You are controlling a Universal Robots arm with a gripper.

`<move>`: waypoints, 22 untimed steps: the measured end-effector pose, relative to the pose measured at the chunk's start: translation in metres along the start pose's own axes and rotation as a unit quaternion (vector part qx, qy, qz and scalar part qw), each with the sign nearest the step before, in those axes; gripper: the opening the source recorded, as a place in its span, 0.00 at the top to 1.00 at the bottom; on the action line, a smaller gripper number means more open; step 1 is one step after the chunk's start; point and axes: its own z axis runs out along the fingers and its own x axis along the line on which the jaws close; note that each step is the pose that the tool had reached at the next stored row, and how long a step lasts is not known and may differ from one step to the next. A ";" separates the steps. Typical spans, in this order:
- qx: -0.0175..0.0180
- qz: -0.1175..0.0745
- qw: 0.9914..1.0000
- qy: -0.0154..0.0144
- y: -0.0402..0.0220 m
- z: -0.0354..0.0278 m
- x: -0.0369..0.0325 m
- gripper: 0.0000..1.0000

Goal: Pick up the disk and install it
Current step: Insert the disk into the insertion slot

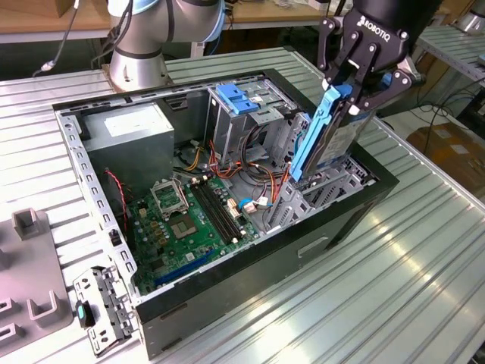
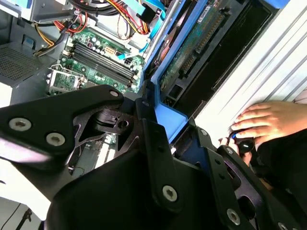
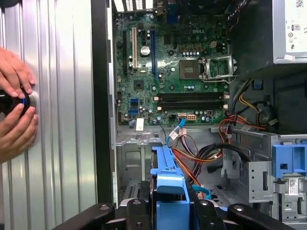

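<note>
Your gripper (image 1: 345, 95) is clamped on the disk (image 1: 336, 140), black fingers (image 1: 356, 61) pinching the top of the drive and its blue side rail, above the open computer case (image 1: 250, 265). The hard drive hangs steeply tilted, upper end in the jaws and lower end down at the mouth of the drive cage (image 1: 337, 186), in the case's corner nearest the exterior view's right. You cannot tell whether it touches the cage.

In the second wrist view the gripper (image 2: 153, 120) frames the drive's green circuit-board underside (image 2: 192, 52). In the first wrist view the blue rail (image 3: 168, 184) runs up from between the fingers.

Beside the cage, orange and red cables (image 1: 250, 171) trail across the case floor toward the motherboard (image 1: 189, 220), which lies flat with its black memory slots (image 1: 220, 212) and bare processor socket (image 1: 168, 199) showing. A blue slotted bracket (image 1: 241, 98) tops the bay further back, and the grey power supply (image 1: 125, 133) with its white sticker fills the far corner.

The case rests on a ribbed metal table (image 1: 364, 303), with the arm's base (image 1: 136, 53) behind it. A loose metal panel (image 1: 102, 307) lies near the corner toward the exterior view's left. On the table, well apart from the case, a person's hands (image 3: 17, 100) close around a small black round device (image 3: 17, 101).
</note>
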 end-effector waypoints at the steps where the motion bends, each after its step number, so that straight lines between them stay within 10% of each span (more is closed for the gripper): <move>1: 0.000 0.000 1.000 0.000 0.0000 0.0015 0.0001 0.63; 22: 0.000 0.000 1.000 0.000 0.0000 0.0132 0.0041 0.63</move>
